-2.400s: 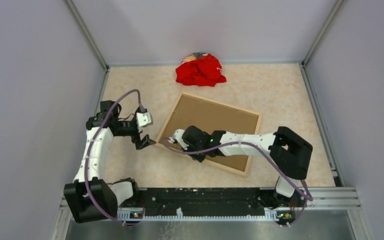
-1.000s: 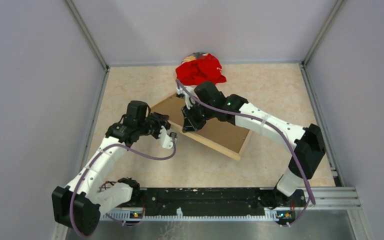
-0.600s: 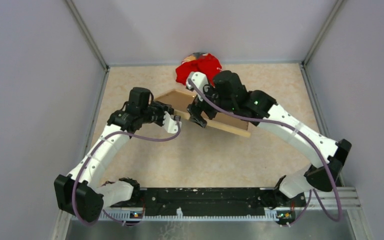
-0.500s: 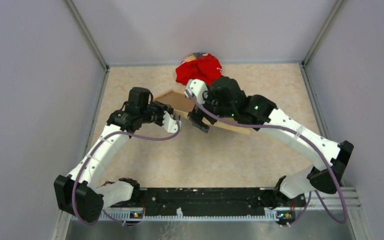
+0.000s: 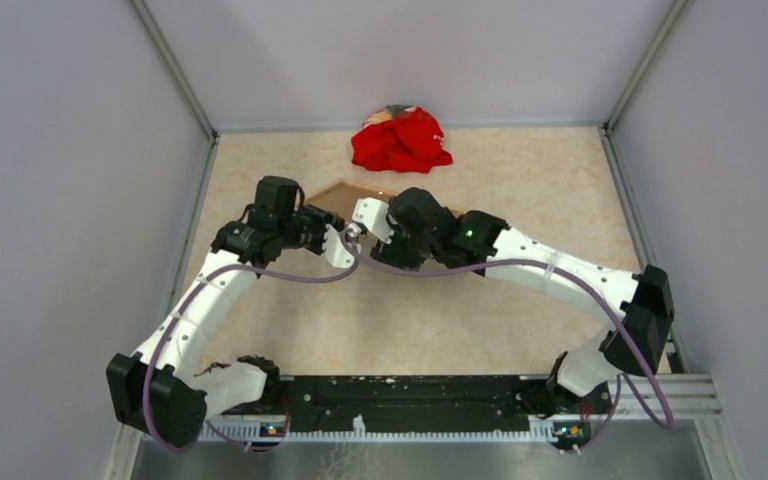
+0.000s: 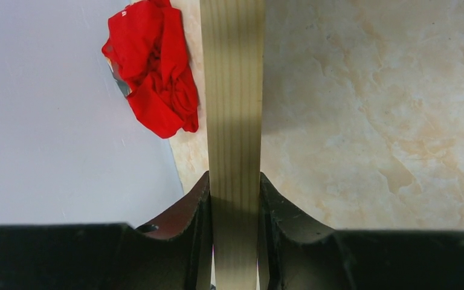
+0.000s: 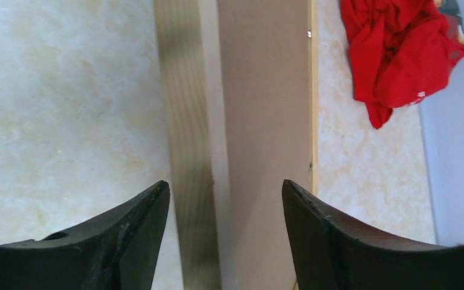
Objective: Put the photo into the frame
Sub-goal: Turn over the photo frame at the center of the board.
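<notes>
Only the wrist view shows it — left claw [image 6: 234,181] clamps frame [image 6: 232,78].

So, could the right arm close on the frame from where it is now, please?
Probably yes: the right gripper is open astride the frame, nothing between them, while the left gripper clamps its edge.

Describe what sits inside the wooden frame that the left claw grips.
A plain brown backing board fills the frame. No photo shows, and the board hides whatever lies on its far side.
</notes>
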